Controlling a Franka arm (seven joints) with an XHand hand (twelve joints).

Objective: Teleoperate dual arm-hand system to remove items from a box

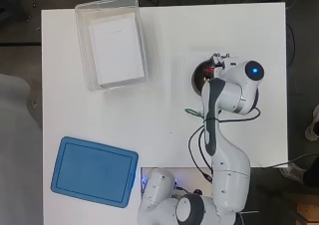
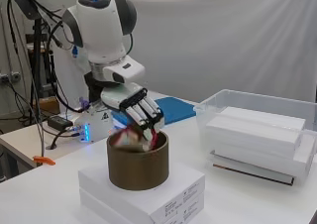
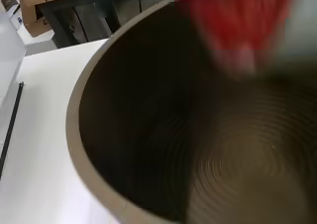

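Observation:
A brown round box (image 2: pixel 137 167) stands open-topped on a flat white carton (image 2: pixel 163 196) at the table's right side. The hand (image 2: pixel 141 110) reaches down into its mouth, fingers curled round a red and white item (image 2: pixel 130 137) that sits at rim height. From overhead the arm covers most of the round box (image 1: pixel 198 75), and only part of the hand (image 1: pixel 222 61) shows. The wrist view looks into the round box (image 3: pixel 81 100); its bottom is bare, and the red item (image 3: pixel 237 21) is a blur close to the camera.
A clear plastic tub (image 1: pixel 83 46) (image 2: pixel 233 97) holding stacked white cartons stands at the far left of the table. A blue tray (image 1: pixel 94 171) (image 2: pixel 173 109) lies near the arm's base. Cables (image 1: pixel 197 140) trail beside the arm.

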